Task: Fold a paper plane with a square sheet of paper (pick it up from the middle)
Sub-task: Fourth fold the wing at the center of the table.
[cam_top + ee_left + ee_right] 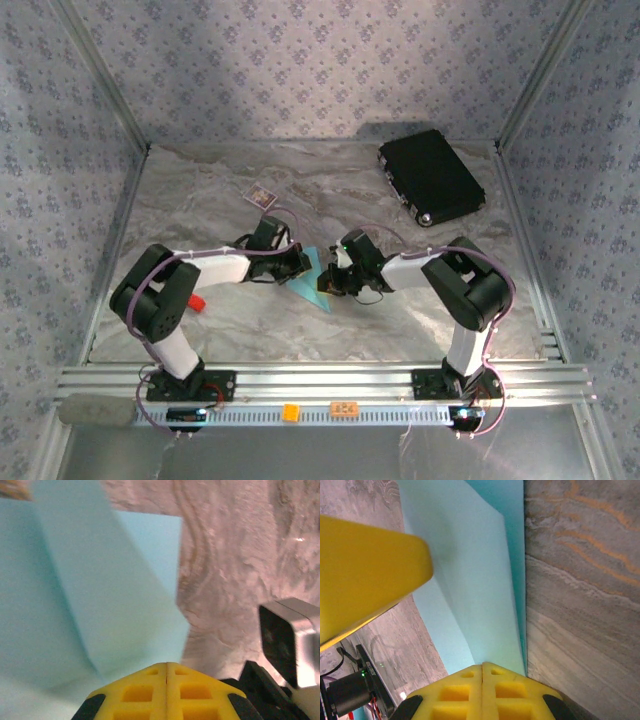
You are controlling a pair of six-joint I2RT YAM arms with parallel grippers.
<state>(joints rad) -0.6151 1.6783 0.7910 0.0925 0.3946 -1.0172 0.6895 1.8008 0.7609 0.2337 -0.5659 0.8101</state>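
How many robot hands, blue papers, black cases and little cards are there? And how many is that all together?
Robot hands: 2 (left hand, right hand)
Blue paper: 1
Black case: 1
Small card: 1
Total: 5

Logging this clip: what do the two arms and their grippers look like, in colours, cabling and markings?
The left arm and right arm each have white links between bulky black joints, with a thin purple cable looping along them. The left gripper and right gripper have yellow fingers moulded with square pockets. No markings are legible.
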